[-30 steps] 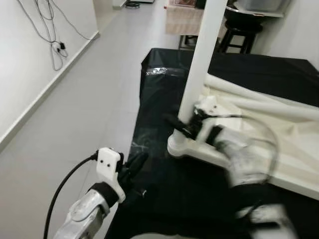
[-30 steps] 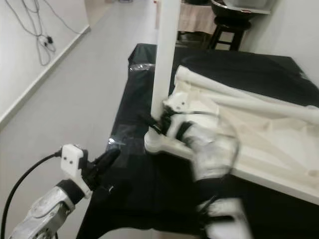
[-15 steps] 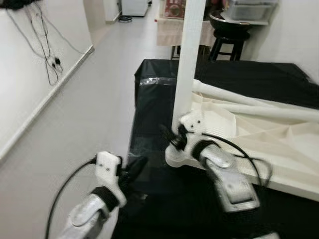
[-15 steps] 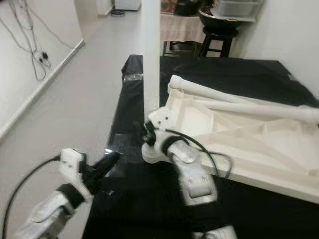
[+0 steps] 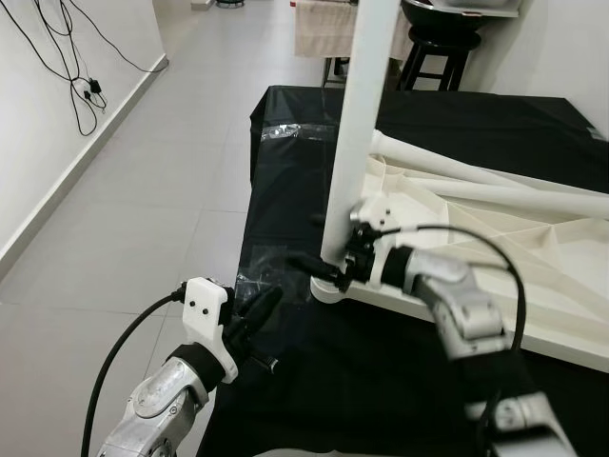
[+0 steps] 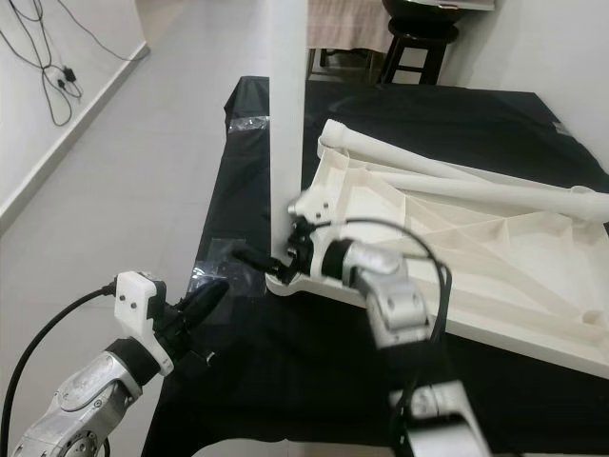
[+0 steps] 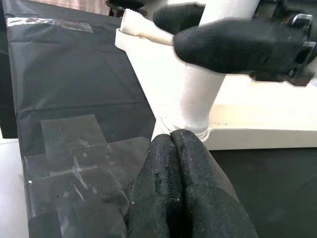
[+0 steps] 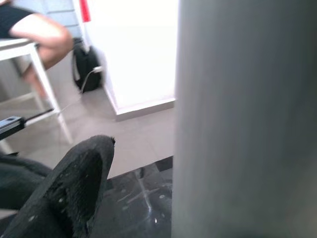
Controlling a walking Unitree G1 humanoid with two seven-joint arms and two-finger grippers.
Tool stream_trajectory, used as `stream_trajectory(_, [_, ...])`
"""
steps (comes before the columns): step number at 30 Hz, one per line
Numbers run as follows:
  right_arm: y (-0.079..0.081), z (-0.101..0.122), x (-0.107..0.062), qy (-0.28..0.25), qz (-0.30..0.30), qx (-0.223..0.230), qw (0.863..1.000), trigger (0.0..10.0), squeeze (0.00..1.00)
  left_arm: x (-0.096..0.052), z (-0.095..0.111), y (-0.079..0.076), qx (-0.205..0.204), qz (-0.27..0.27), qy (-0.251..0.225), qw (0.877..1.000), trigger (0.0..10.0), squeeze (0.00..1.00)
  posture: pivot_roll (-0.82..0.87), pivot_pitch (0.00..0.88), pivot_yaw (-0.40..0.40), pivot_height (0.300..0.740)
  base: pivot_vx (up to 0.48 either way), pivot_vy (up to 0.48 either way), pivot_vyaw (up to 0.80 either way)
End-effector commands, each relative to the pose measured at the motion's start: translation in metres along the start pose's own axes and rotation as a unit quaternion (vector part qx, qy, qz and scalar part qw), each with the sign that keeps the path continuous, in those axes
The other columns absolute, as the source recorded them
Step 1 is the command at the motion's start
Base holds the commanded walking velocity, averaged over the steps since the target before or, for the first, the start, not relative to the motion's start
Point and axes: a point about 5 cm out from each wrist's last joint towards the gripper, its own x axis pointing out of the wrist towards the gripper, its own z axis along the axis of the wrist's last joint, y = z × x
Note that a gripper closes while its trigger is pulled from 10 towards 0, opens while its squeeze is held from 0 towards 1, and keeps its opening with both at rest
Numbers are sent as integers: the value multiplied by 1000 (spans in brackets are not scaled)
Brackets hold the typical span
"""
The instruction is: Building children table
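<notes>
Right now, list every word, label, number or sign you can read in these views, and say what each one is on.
None: no readable text in any view.
The white table leg, the upturned white tabletop and the black cover are plain.
The white camera block on the left claw has only small dark dots, no lettering.
A red strip in the right wrist view is too blurred to read.
</notes>
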Motion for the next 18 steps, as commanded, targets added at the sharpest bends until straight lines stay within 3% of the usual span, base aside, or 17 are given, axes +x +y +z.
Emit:
stream_trajectory(1, [-8, 1, 4, -6, 25, 4, 1000, 10000, 0, 1, -2, -2, -1, 1, 4, 1000, 10000, 0, 55, 85, -73, 740, 0, 0, 0])
stream_trajectory(5, [-16, 3, 7, -9, 22, 11, 1000, 9922, 0, 1, -2, -3, -1, 1, 4, 1000, 10000, 0, 57, 84, -74, 740, 0, 0, 0])
stream_trajectory(6, [-21, 5, 8, -13, 23, 19, 999, 0, 0, 1, -3, -3, -1, 1, 4, 1000, 10000, 0, 58, 83, -73, 740, 0, 0, 0])
stream_trajectory(11, [-26, 7, 5, -18, 59, 36, 997, 0, 0, 2, -3, -5, -1, 1, 4, 1000, 10000, 0, 68, 83, -71, 740, 0, 0, 0])
stream_trajectory(18, [-32, -2, -8, -8, 43, 38, 998, 0, 0, 1, -3, -5, -2, 1, 5, 1000, 10000, 0, 57, 84, -64, 740, 0, 0, 0])
